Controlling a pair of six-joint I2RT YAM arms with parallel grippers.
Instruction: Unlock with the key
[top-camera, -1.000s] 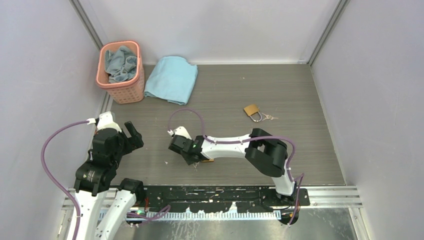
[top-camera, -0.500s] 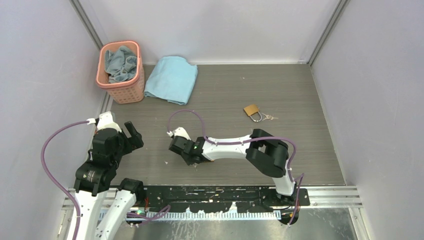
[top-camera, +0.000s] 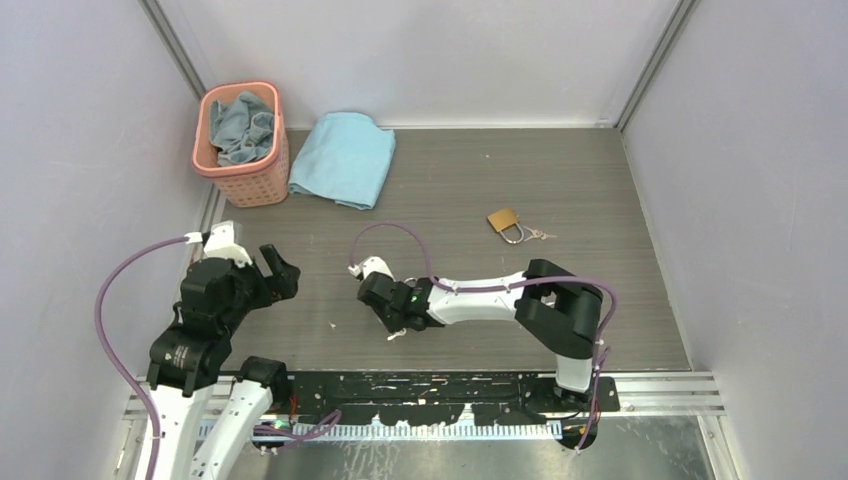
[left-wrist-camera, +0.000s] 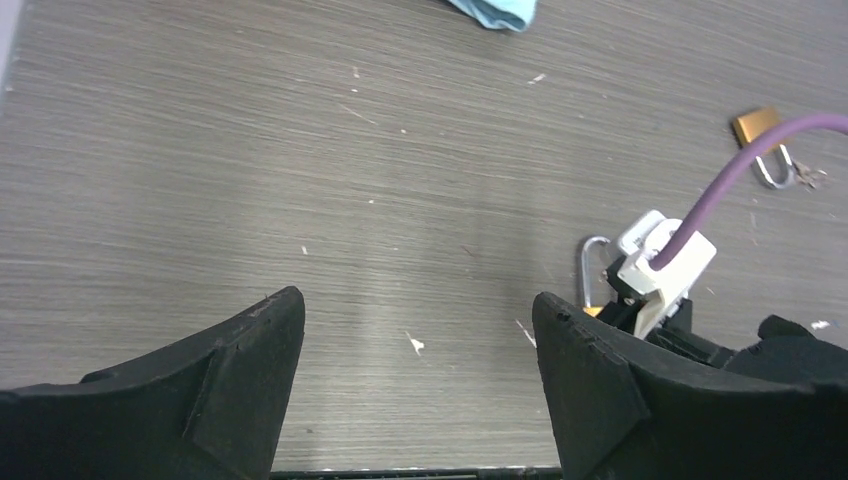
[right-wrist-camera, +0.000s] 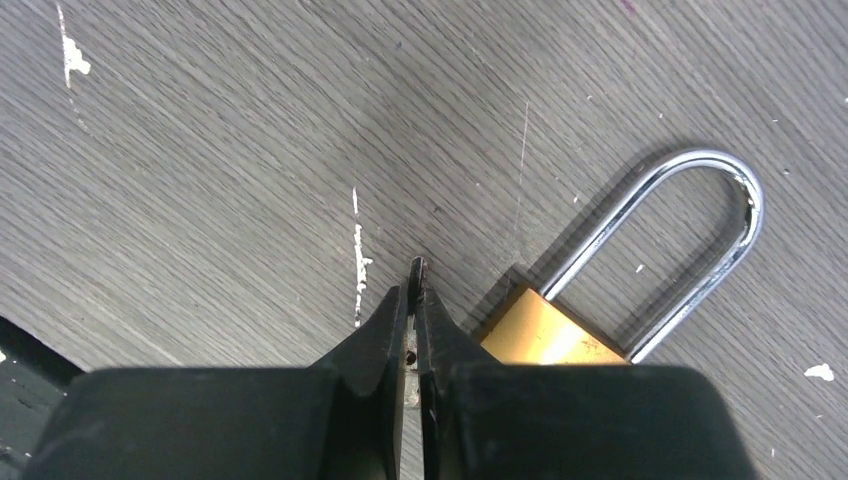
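Top external. Left hand (top-camera: 280, 268): spread, empty, above the tabletop (top-camera: 450, 180) at near left. Right hand (top-camera: 393, 325): low at near centre; what it grips is hidden from this view. Far lock (top-camera: 503, 221), with far keys (top-camera: 538, 235) just beside its shackle, lies well apart at right rear. Basket (top-camera: 262, 180) and cloth (top-camera: 345, 158) sit at left rear, out of the way.

Left wrist. Left hand (left-wrist-camera: 415, 298): fingers wide, nothing between them. Lock (left-wrist-camera: 586, 270): only its steel loop and a bit of its brass body show, flat on the tabletop by the right arm's wrist. Nothing holds it.

Right wrist. Right hand (right-wrist-camera: 413, 285): fingers pressed together on a thin grey sliver, judged to be the key (right-wrist-camera: 411, 352). The lock (right-wrist-camera: 545, 335) lies just beside the fingers, with its brass body partly under the hand and its keyhole end hidden.

Hazards, as judged:
- The key is held on a narrow edge, so it may twist or slip when pushed.
- The lock is loose, so it would likely slide or spin away from the key unless the left hand steadies it.
- The keyhole is unseen, so the approach could miss.
- The far keys may be the matching set; this cannot be told.
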